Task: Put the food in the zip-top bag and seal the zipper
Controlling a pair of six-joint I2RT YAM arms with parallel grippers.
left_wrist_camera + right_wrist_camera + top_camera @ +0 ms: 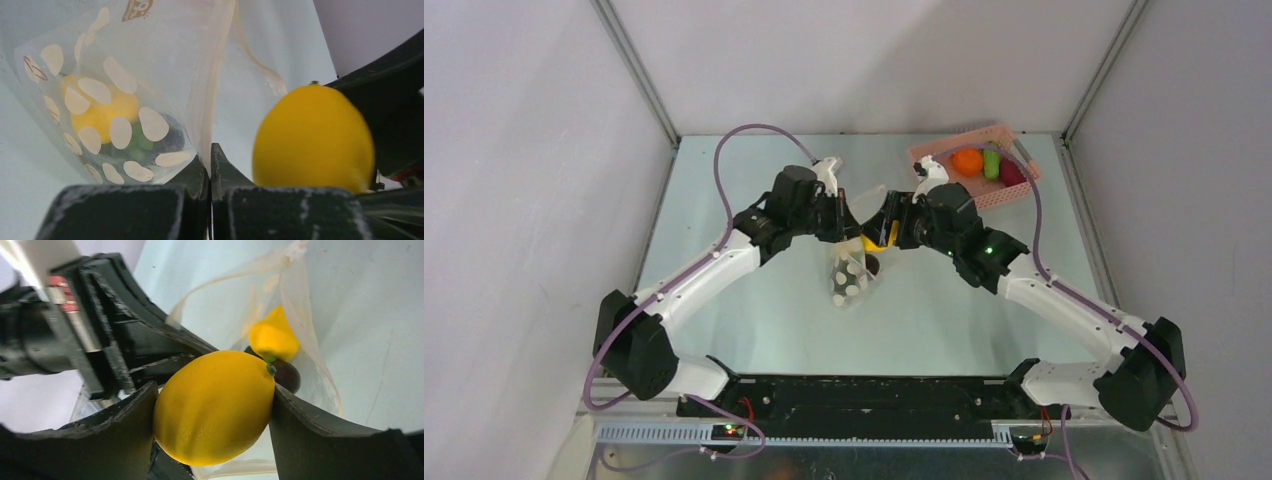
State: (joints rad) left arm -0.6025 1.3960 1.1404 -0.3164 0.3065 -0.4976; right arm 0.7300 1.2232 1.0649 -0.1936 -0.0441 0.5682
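Observation:
The clear zip-top bag [849,275] with white dots hangs at mid-table, its mouth held open. My left gripper [212,156] is shut on the bag's mouth edge, pinching the pale zipper [218,75]. Inside the bag [125,60] lie a yellow piece [100,115] and a green one [141,142]. My right gripper [214,390] is shut on a yellow lemon [210,415], which hangs right at the bag's mouth [310,355]. Below it in the bag I see a yellow food [274,337] and a dark one [289,376]. More food sits in the basket: orange [967,162], green [991,163], dark red [1012,175].
The pink lattice basket [944,150] stands at the back right of the table. Both arms meet over the middle, wrists close together. White walls close in the table on the left, back and right.

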